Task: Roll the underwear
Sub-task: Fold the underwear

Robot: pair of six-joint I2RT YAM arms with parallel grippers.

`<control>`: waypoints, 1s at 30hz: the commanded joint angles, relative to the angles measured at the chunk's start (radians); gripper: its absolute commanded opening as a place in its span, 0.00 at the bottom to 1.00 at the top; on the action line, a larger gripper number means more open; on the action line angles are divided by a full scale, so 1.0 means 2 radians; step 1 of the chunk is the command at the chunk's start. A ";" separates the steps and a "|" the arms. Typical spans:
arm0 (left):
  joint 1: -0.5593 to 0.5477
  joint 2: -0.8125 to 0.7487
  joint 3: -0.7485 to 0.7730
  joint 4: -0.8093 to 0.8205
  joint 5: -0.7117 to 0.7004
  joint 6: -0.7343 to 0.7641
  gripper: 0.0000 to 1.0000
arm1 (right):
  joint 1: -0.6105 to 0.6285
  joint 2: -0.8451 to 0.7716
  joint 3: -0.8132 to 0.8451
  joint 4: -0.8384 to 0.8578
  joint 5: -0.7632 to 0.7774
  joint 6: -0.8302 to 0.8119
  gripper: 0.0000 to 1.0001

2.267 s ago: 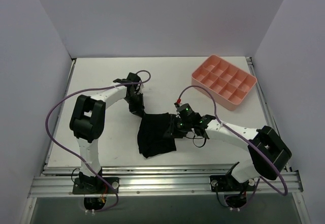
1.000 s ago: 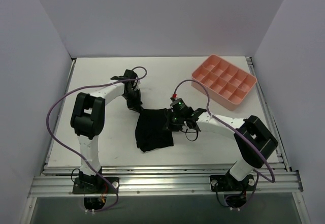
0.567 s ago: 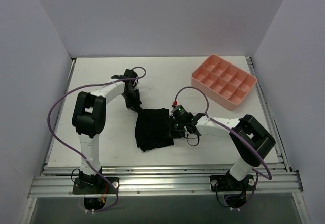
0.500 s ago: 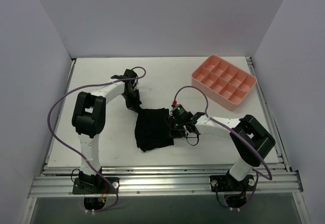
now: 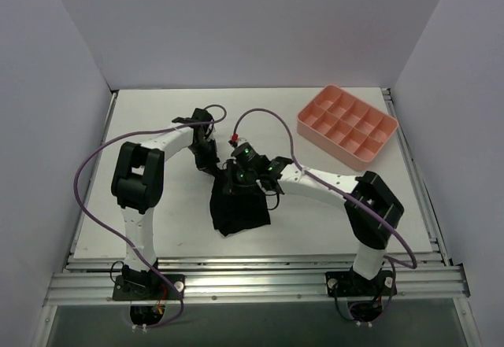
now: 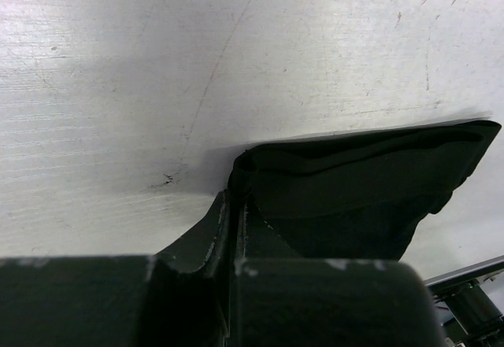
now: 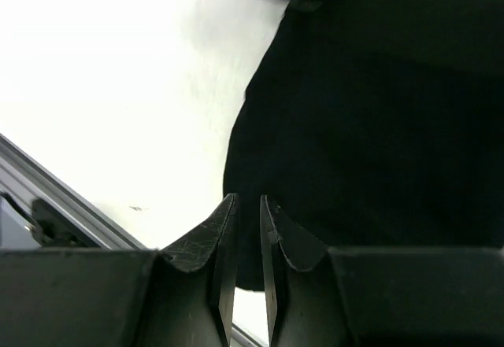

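Observation:
The black underwear (image 5: 242,209) lies flat on the white table (image 5: 157,205), mid-front. My left gripper (image 5: 213,166) is shut on its far left corner; in the left wrist view the fingers (image 6: 224,221) pinch the folded edge, and the fabric (image 6: 370,182) stretches away to the right. My right gripper (image 5: 239,175) hovers over the garment's far edge, close to the left gripper. In the right wrist view the right gripper (image 7: 248,205) has its jaws almost together, and only a thin gap shows between them, with nothing in it. The fabric (image 7: 378,127) lies below.
A pink compartment tray (image 5: 347,123) stands at the far right of the table. The metal rail (image 5: 252,280) runs along the near edge. Purple cables loop from both arms. White walls close in the sides and back.
My right gripper has swung from the underwear's right edge leftward and away to its far edge, close to the left gripper. The left gripper and the garment's outline have hardly changed.

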 commanded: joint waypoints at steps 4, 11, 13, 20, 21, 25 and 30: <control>0.004 -0.021 -0.011 0.009 0.004 0.000 0.02 | 0.066 0.070 0.006 0.041 -0.009 0.028 0.13; 0.005 -0.013 -0.002 0.001 -0.007 -0.002 0.02 | 0.106 0.091 -0.052 0.083 0.000 0.065 0.13; 0.006 -0.010 0.006 -0.006 -0.012 0.002 0.03 | 0.110 0.088 -0.060 0.083 0.004 0.068 0.13; 0.011 -0.025 0.028 -0.018 -0.003 0.008 0.24 | 0.110 0.061 -0.023 0.032 0.025 0.063 0.15; 0.011 -0.036 0.030 -0.018 0.000 0.007 0.29 | 0.109 0.047 -0.002 0.025 0.030 0.063 0.17; 0.014 -0.064 0.042 -0.032 -0.004 0.006 0.45 | 0.096 0.016 0.040 -0.047 0.057 0.062 0.29; 0.023 -0.099 0.032 -0.046 -0.011 -0.001 0.52 | 0.056 -0.026 0.025 -0.096 0.073 0.062 0.40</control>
